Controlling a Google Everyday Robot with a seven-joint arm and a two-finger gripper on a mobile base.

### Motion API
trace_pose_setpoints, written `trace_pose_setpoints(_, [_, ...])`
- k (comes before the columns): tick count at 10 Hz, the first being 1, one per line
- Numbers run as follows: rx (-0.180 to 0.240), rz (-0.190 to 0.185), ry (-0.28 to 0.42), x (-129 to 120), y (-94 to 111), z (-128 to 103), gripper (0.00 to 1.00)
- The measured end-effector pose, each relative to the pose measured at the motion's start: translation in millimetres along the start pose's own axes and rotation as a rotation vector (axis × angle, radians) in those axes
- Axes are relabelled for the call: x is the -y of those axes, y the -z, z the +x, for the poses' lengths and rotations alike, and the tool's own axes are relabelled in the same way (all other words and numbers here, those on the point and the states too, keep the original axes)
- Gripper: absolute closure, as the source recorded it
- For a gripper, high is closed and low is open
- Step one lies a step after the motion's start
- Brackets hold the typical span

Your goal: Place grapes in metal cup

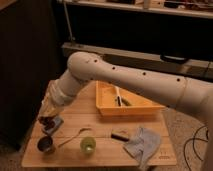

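Our hand grips the grapes just above the metal cup on the table, poised for dropping them in.

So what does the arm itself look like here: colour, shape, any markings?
The arm is a thick cream-white tube with a rounded elbow, small dark dots along its casing and a ring seam towards the right. The wrist narrows into paler banded sections. The gripper is darker and compact, just above the metal cup.
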Motion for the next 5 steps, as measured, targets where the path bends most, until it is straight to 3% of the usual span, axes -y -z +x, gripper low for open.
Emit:
trace_pose_setpoints(3, [-0.019, -0.028, 0.040, -10.8, -23.1, -26.2, 1.00])
trace_pose_setpoints(5, [-0.010, -0.046, 0.039, -12.0, -36.4, -25.0, 1.00])
